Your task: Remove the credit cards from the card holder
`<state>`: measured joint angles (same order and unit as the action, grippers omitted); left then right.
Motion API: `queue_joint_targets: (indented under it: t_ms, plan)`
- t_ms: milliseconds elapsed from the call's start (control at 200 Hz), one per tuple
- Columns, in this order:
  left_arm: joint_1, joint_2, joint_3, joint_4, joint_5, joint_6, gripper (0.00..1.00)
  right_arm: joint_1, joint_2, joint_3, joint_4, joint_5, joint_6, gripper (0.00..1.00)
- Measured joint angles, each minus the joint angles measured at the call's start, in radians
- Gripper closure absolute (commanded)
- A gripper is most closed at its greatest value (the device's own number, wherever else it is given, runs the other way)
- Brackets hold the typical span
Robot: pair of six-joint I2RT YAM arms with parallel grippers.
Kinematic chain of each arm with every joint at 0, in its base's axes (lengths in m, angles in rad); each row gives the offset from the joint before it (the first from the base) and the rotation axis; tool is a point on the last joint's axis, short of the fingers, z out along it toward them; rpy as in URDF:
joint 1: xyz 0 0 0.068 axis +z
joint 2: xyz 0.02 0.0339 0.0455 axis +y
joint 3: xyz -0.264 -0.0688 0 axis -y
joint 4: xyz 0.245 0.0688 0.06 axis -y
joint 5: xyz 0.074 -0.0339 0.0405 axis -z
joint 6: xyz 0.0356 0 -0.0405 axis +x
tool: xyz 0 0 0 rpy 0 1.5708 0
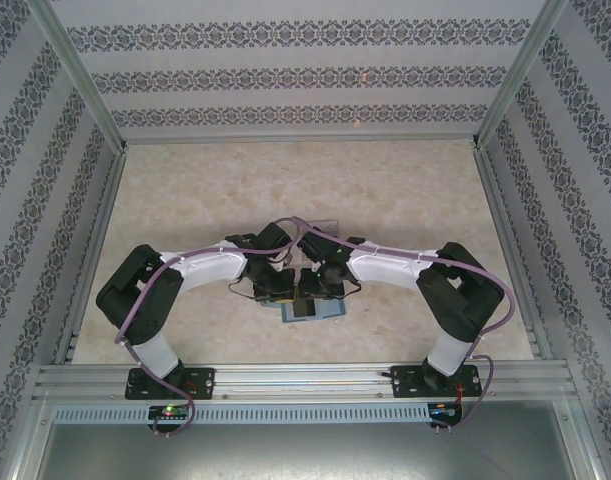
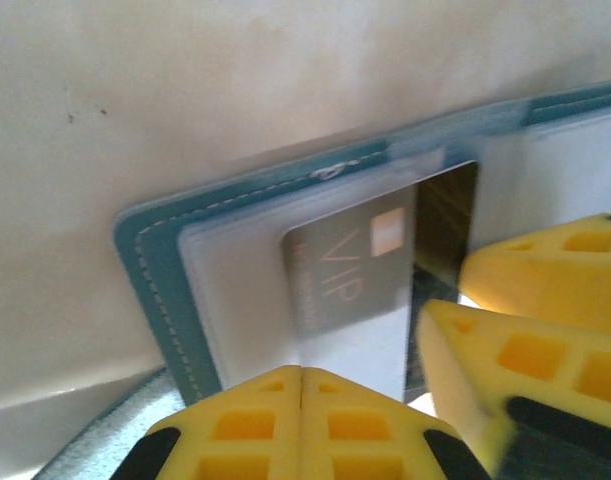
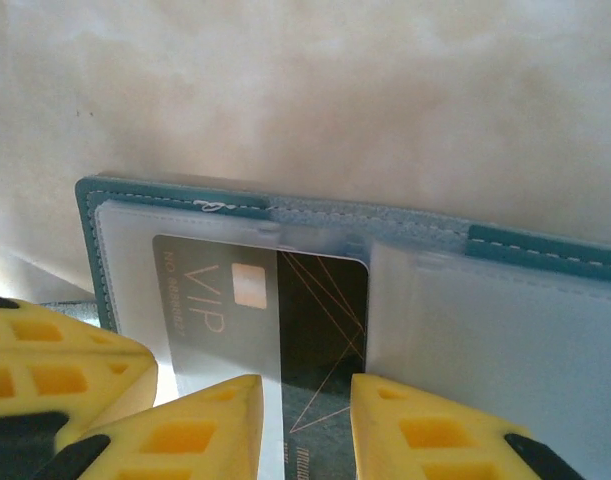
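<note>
**Top view:** L arm (image 1: 200, 272) and R arm (image 1: 400, 268) are seen folded inward from bases at 6 o'clk. Wrists are met at ctr, over card holder (image 1: 311, 312). A teal edge of it is seen under them.

**L gripper** (image 2: 301, 385): fingers are pressed together, seam to seam, w/ nothing seen btwn them. Tips are set at 6 o'clk of the card, by the pocket edge. Contact w/ pocket can't be told.

**R gripper** (image 3: 307, 390): jaws are held apart, w/ a gap left btwn tips. Dark half of credit card (image 3: 235, 300) is seen through that gap, running on to 6 o'clk frame edge. Whether tips touch it can't be told.

**Credit card:** a grey half marked "VIP" w/ a small chip square and a dark half w/ thin line pattern are noted. It is lain in holder's pale pocket, on the 9 o'clk side in R wrist view. How far it's tucked in can't be told.

**Card holder:** it is lain open and flat on pale marbled table (image 3: 335, 90), w/ stitched teal border seen at 12 and 9 o'clk. A 2nd pale pocket is seen at 3 o'clk of card.

**Far:** a clear tray (image 1: 323, 222) is made out just past wrists at 12 o'clk in top view.
</note>
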<state>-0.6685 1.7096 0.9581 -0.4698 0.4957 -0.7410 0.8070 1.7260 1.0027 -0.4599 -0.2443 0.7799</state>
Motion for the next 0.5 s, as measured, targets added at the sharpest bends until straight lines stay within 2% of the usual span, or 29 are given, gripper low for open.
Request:
queue_joint_targets:
  t_ms: [500]
  plan:
    - [0.000, 0.025, 0.011, -0.017, -0.006, 0.026, 1.00, -0.017, 0.001, -0.030, 0.041, -0.023, 0.002, 0.72]
